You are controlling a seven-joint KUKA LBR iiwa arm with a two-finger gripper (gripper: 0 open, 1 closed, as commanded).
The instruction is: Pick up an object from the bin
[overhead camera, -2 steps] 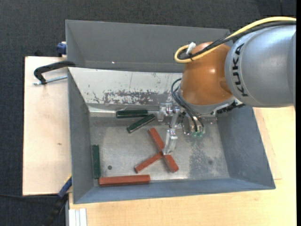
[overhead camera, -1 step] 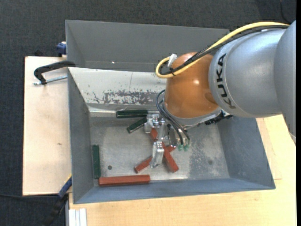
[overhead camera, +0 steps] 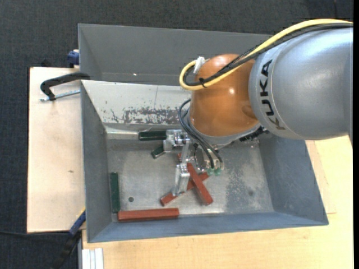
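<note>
My gripper [overhead camera: 180,185] hangs below the orange wrist cover, low over the middle of the bin floor. A short red-brown block [overhead camera: 201,189] lies slanted right beside it, touching or nearly touching its metal tip. A smaller red-brown piece [overhead camera: 168,198] lies just left of the tip, at its lower end. A small green bit [overhead camera: 215,171] shows on the right, under the cover's edge. Whether anything is gripped is hidden by the cover.
A long red-brown bar [overhead camera: 147,213] lies along the front wall. A dark green bar [overhead camera: 114,192] lies along the left wall. Dark green blocks lie near the back wall. The arm covers the bin's right side.
</note>
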